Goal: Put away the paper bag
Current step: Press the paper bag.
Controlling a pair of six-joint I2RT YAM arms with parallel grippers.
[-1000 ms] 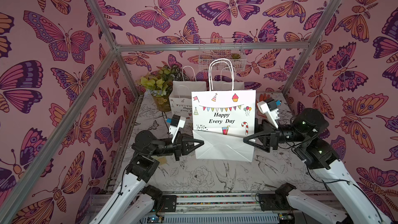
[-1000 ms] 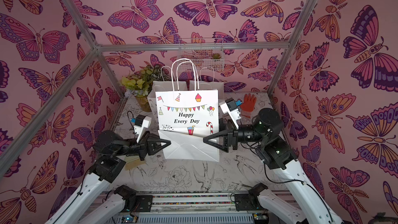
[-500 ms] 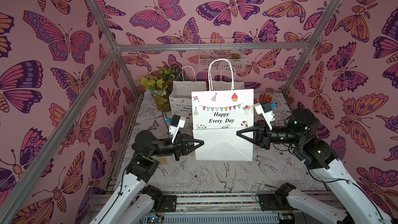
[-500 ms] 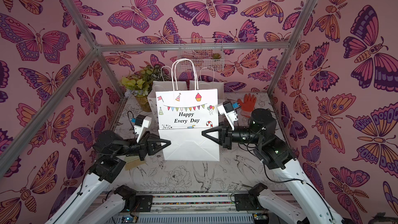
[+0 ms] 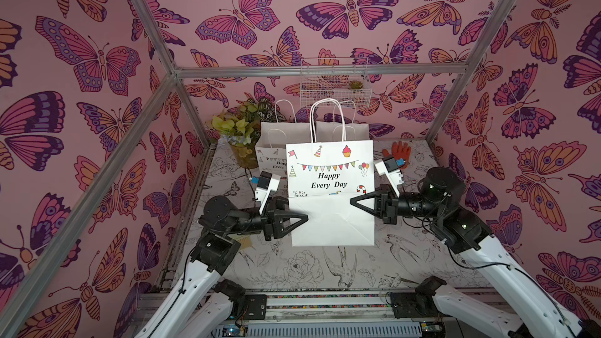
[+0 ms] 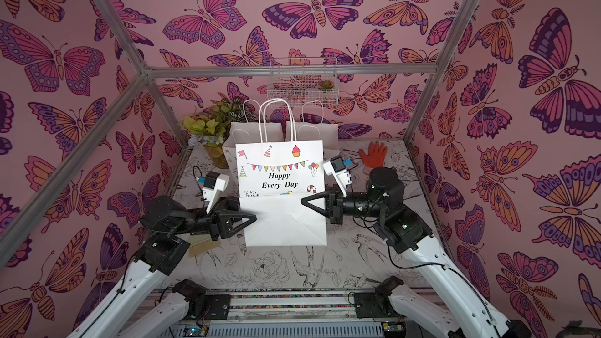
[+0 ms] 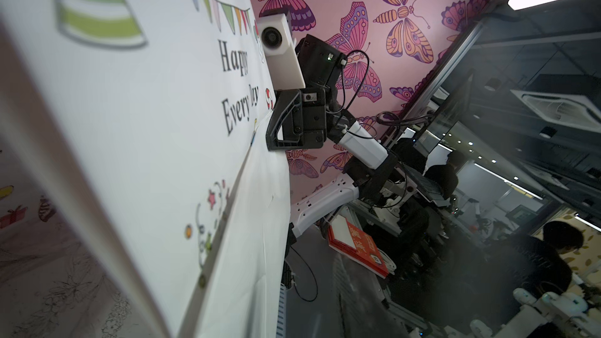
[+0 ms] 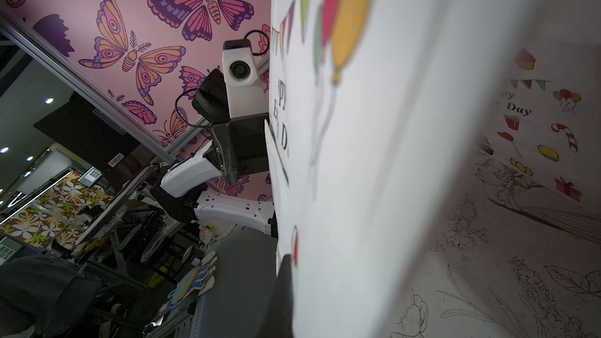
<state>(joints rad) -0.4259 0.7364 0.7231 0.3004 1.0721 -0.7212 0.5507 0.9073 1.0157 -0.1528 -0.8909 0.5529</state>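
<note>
While paper bag (image 5: 330,170) stands upright, right gripper (image 5: 353,201) pinches its right edge, jaws closed. Left gripper (image 5: 305,218) sits at left edge; opening unreadable.

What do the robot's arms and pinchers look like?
Both arms are white tubes with chunky black joints and thin black cables looping along them. The left gripper and right gripper are black, with pointy triangle-frame fingers, and each carries a white camera block.
</note>
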